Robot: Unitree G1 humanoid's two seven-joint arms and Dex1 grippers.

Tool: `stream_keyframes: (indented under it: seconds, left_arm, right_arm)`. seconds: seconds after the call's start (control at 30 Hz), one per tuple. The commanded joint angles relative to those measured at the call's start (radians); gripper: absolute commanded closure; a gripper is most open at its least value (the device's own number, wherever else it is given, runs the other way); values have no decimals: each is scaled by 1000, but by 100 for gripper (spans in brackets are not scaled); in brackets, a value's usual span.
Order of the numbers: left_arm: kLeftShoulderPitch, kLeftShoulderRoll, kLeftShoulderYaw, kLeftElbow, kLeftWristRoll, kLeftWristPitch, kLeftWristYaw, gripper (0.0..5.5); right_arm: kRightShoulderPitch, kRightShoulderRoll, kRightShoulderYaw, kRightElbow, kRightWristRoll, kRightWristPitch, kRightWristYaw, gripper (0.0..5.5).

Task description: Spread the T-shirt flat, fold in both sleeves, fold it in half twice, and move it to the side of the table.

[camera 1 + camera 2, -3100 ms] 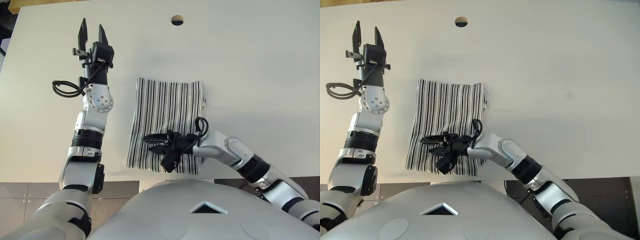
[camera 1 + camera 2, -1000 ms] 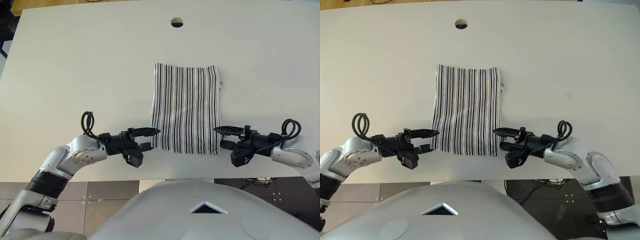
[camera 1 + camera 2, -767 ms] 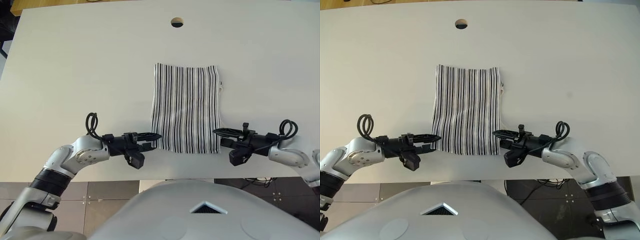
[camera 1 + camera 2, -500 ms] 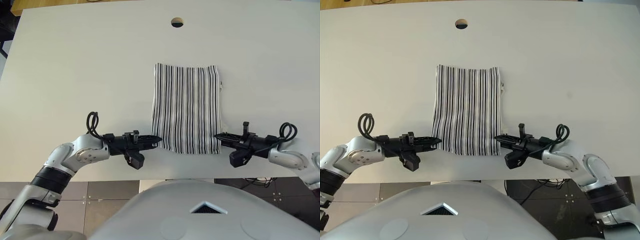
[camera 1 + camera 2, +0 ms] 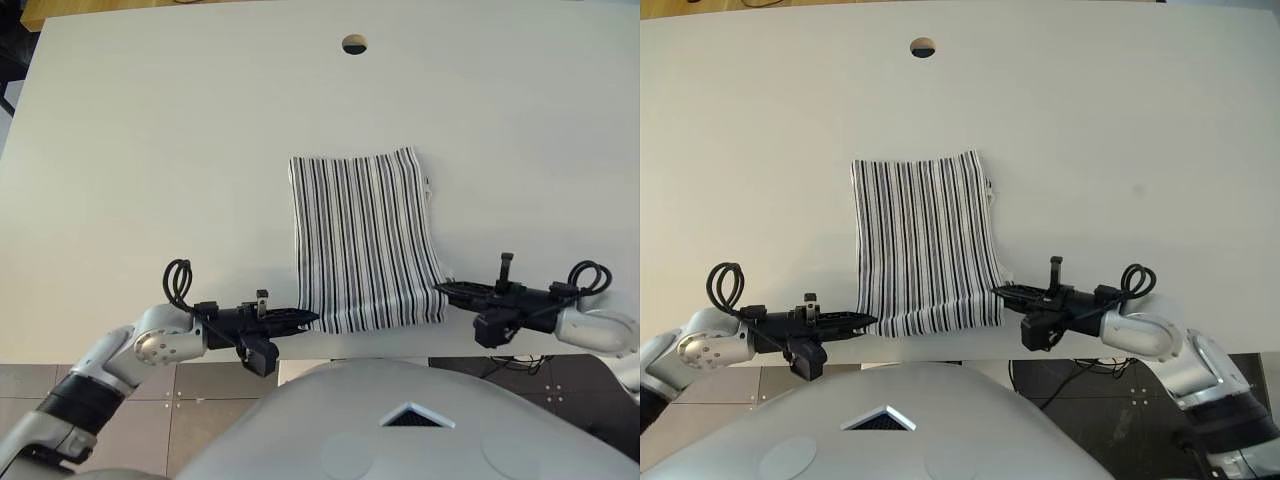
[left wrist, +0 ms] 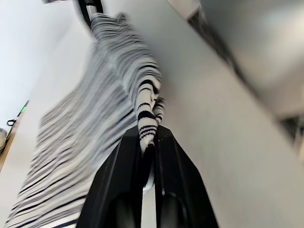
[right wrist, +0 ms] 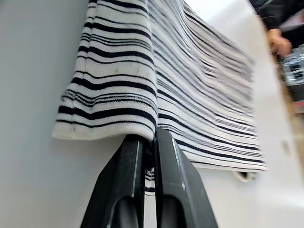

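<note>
The black-and-white striped T-shirt (image 5: 365, 235) lies folded into a long rectangle in the middle of the white table (image 5: 150, 160), its near end at the front edge. My left gripper (image 5: 305, 319) is shut on the near left corner of the T-shirt (image 6: 142, 102). At the near right corner my right gripper (image 5: 443, 290) is shut on the T-shirt (image 7: 156, 76). Both arms lie low along the table's front edge, pointing inward toward each other.
A round cable hole (image 5: 353, 44) sits near the table's far edge. Bare tabletop stretches to the left and right of the shirt. A person's hand (image 7: 279, 42) shows far off beyond the table in the right wrist view.
Both grippers have shut on the shirt's near corners and pulled toward me. The shirt has slid nearer and slightly left, its near end lifted a little.
</note>
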Motion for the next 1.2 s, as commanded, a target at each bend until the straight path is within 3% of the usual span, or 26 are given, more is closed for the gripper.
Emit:
stream_keyframes:
  seconds: [0.03,0.23,0.6,0.73,1.07,1.2]
  left_arm:
    - [-56,-82,72,-36,-81,138,26,536]
    - [-197,-256,150,66,-21,303,103,536]
    - [-456,-440,163,407,191,403,271,536]
    - [-569,-490,173,545,215,403,339,458]
    - [-645,-543,138,722,298,374,469,296]
    - [-706,-570,157,767,321,402,560,228]
  right_arm:
    - [-56,29,2,31,38,55,31,540]
    - [-230,226,-13,53,194,218,-8,540]
    - [-569,521,0,379,-11,396,-259,540]
    - [-688,589,10,567,-75,362,-342,540]
    - [-832,686,22,829,-134,289,-453,349]
    - [-923,715,0,931,-151,276,-539,348]
